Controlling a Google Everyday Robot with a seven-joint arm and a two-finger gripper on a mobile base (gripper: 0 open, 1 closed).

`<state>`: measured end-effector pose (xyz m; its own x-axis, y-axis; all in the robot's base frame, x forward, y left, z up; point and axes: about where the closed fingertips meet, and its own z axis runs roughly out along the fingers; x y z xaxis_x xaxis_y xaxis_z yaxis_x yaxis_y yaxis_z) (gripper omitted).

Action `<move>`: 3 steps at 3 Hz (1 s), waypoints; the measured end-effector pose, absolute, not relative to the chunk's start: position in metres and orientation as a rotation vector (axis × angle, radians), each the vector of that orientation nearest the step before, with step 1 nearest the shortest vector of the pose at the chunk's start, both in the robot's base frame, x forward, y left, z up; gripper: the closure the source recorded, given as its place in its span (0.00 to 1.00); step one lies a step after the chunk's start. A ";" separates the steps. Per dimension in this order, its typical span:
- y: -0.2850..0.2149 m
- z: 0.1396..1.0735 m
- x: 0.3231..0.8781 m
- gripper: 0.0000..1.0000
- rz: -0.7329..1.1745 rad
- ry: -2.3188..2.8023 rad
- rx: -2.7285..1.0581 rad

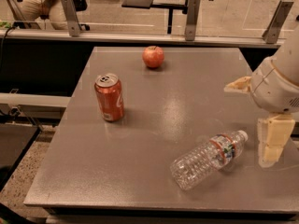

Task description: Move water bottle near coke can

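Grey surface (177,106), rectangular, bearing three items. Item one: water bottle (205,158), clear ribbed plastic, lying on its side in the near right part of the surface, white cap pointing right and slightly away, base towards the near edge, label band near the neck. Item two: coke can (109,98), red-orange, upright, silver top with pull tab, in the left part of the surface, well apart from the bottle. Item three: apple (153,57), red, round, near the far edge, beyond and to the right of the can. Gripper (272,143), cream-coloured, hanging from the white arm (278,83) at the right edge of the surface, just right of the bottle's cap and not touching it; it is open. The bottle lies free of it.
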<state>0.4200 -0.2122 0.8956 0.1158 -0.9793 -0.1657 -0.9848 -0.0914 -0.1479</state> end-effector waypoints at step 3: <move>-0.176 0.843 0.396 0.47 0.178 1.792 -2.370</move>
